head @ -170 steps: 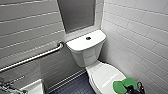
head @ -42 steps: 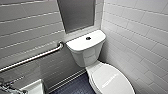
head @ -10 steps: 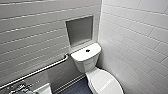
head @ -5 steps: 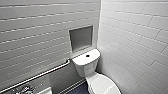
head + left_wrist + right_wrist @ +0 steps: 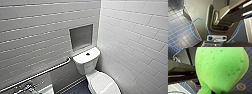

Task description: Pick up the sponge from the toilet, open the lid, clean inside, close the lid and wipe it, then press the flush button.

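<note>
The small bright green soft sponge [image 5: 220, 68], rounded, pitted with darker green specks and squeezed to a narrow neck at one end, is pinched there by the right gripper [image 5: 211, 91], whose fingers are closed on it; it hangs over dark blue tiled floor [image 5: 248, 77] near a round metal drain [image 5: 241, 86], and how far from the white glossy ceramic toilet [image 5: 86, 62] cannot be told; the toilet's white oval plastic lid [image 5: 103, 85] lies shut; a steel grab bar [image 5: 37, 75] runs beside the toilet; the left gripper's [image 5: 216, 44] state cannot be told.
</note>
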### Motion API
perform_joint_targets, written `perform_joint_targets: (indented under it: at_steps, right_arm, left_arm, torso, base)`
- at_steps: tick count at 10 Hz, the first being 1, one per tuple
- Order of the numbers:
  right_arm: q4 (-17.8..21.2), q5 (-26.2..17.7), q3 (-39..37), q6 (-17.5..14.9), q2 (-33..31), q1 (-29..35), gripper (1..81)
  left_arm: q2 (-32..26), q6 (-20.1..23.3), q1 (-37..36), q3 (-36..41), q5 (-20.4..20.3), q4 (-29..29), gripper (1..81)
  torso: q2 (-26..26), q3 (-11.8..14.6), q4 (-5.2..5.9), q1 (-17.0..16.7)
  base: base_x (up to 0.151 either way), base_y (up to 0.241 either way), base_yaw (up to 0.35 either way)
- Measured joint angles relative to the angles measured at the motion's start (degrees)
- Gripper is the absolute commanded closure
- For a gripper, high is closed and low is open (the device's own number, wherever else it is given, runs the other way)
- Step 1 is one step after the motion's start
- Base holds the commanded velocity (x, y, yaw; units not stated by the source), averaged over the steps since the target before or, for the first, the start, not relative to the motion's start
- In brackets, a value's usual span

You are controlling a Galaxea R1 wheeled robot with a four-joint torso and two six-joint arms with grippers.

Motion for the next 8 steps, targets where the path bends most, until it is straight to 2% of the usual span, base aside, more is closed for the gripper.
perform_joint_targets:
  at_steps: [3, 6, 7, 8]
  right_arm:
    - [0.0, 0.0, -1.7, 0.0, 0.7, -0.1, 81.1]
    - [-0.2, -0.4, -2.3, 0.0, 1.6, -0.9, 81.1]
    - [-0.2, -0.4, -2.4, 0.0, 1.6, -0.8, 81.1]
    - [-0.2, -0.4, -2.5, 0.0, 1.6, -0.9, 81.1]
  left_arm:
    - [2.9, 0.0, 0.0, -3.8, 0.3, 0.0, 1.0]
    - [3.2, 0.0, 0.7, -4.8, 0.8, -0.1, 1.0]
    - [3.3, 0.0, 0.9, -4.8, 0.9, -0.1, 1.0]
    - [3.4, 0.0, 0.8, -4.8, 0.8, -0.1, 1.0]
  torso:
    - [5.9, 5.7, 0.0, -3.9]
    - [12.4, 12.0, 0.0, -8.2]
    - [14.5, 13.6, 0.0, -9.6]
    - [16.1, 14.1, 0.0, -10.7]
  base:
    - [0.0, 0.0, 0.0]
    - [0.0, 0.0, 0.0]
    - [0.0, 0.0, 0.0]
    - [0.0, 0.0, 0.0]
